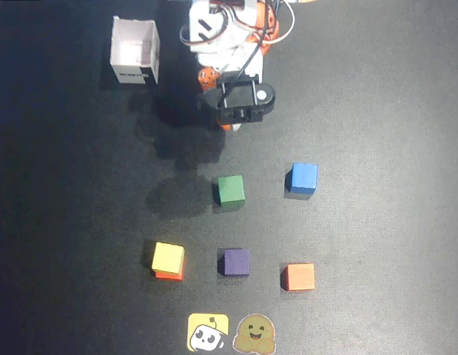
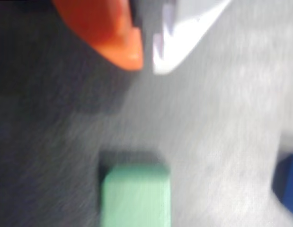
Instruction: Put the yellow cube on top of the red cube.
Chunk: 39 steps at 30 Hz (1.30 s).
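Seen from overhead, the yellow cube [image 1: 168,257] already sits on the red cube [image 1: 170,274], at about seven o'clock from the middle of the black table [image 1: 391,111]. The stack is skewed — a red strip shows along the lower edge of the yellow block, so the top cube overhangs on the far side and rests on only part of the red one.

The arm is folded back at twelve o'clock, well apart from the stack. In the wrist view the gripper [image 2: 147,59] is empty, its orange and white fingertips nearly together with only a thin gap; motion blur makes it hard to say whether they quite touch.

The likely trouble: a knock to the table, or the arm sweeping low, could tip the offset yellow cube off.

Counted overhead: one yellow cube, one red, one green cube [image 1: 231,190], one blue cube [image 1: 303,178], one purple cube [image 1: 235,262], one orange cube [image 1: 298,276] — six in all. One white open box [image 1: 135,50] sits at eleven o'clock, and two stickers [image 1: 231,333] at six.
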Each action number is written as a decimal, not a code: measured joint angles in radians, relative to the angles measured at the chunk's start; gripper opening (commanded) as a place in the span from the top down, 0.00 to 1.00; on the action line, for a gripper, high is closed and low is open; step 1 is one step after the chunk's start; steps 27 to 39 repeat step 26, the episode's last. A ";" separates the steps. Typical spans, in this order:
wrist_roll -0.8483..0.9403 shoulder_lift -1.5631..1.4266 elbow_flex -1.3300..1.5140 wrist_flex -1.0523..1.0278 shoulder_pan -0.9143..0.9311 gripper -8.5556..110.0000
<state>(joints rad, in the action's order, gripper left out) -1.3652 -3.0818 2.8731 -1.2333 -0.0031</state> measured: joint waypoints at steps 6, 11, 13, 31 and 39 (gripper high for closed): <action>0.008 0.000 0.000 -0.023 -0.002 0.93; -0.028 0.000 0.000 -0.023 -0.003 0.93; -0.032 0.000 0.000 -0.023 0.000 0.93; -0.032 0.000 0.000 -0.023 -0.003 0.93; -0.032 0.000 0.000 -0.023 -0.003 0.93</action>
